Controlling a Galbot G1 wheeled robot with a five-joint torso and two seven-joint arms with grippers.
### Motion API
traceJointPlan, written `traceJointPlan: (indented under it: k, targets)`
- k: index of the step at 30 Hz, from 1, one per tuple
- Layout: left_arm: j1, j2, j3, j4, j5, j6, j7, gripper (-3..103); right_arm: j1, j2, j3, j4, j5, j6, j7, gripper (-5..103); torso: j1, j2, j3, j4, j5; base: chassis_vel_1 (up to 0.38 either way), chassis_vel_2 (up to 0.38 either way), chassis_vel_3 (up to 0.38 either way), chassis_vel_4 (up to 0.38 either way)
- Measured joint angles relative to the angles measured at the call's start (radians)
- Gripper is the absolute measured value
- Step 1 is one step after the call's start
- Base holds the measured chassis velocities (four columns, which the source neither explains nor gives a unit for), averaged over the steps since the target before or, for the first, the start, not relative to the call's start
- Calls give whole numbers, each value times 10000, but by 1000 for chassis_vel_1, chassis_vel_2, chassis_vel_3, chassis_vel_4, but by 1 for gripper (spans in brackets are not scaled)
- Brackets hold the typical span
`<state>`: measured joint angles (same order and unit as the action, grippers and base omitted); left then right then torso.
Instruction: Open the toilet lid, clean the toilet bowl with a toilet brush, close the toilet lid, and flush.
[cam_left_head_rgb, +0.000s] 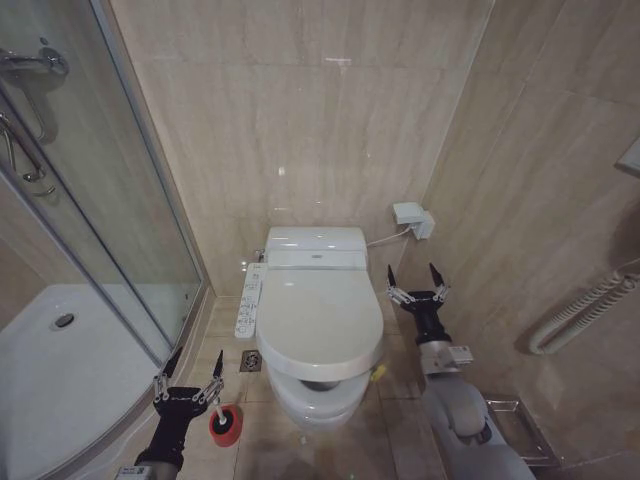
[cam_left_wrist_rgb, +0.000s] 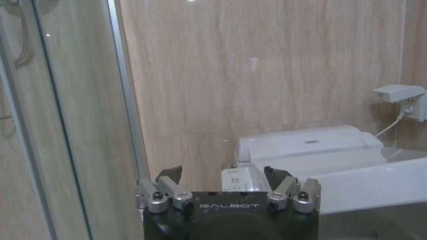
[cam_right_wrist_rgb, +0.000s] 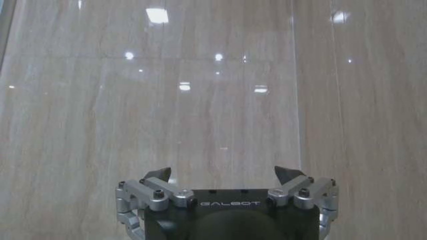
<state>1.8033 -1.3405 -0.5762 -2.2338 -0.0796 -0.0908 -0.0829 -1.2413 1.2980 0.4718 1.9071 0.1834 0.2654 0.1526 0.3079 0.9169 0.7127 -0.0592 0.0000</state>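
Note:
The toilet lid (cam_left_head_rgb: 318, 315) is nearly shut over the white toilet, so the toilet bowl is hidden under it; only the bowl's outer ceramic front (cam_left_head_rgb: 318, 405) shows. The lid's edge (cam_left_wrist_rgb: 373, 185) also appears in the left wrist view. The toilet brush (cam_left_head_rgb: 226, 424) stands in its red holder on the floor left of the toilet. My left gripper (cam_left_head_rgb: 189, 361) is open, just above and left of the brush. My right gripper (cam_left_head_rgb: 417, 274) is open, held right of the toilet beside the lid, facing the wall.
A glass shower enclosure (cam_left_head_rgb: 120, 230) with a white tray (cam_left_head_rgb: 60, 380) fills the left. A long button panel (cam_left_head_rgb: 249, 300) runs along the toilet's left side. A floor drain (cam_left_head_rgb: 251, 360) sits by the base. A wall socket (cam_left_head_rgb: 413, 218) and a coiled hose (cam_left_head_rgb: 585, 310) are on the right.

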Motion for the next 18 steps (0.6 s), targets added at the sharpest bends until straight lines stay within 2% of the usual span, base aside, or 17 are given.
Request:
traceJointPlan:
  k: [18]
  targets:
    - [0,0,0,0,0,0,0,82,-389,279,46,115,-103,130,18,100,0,1,0,0,0,0,0,0,0]
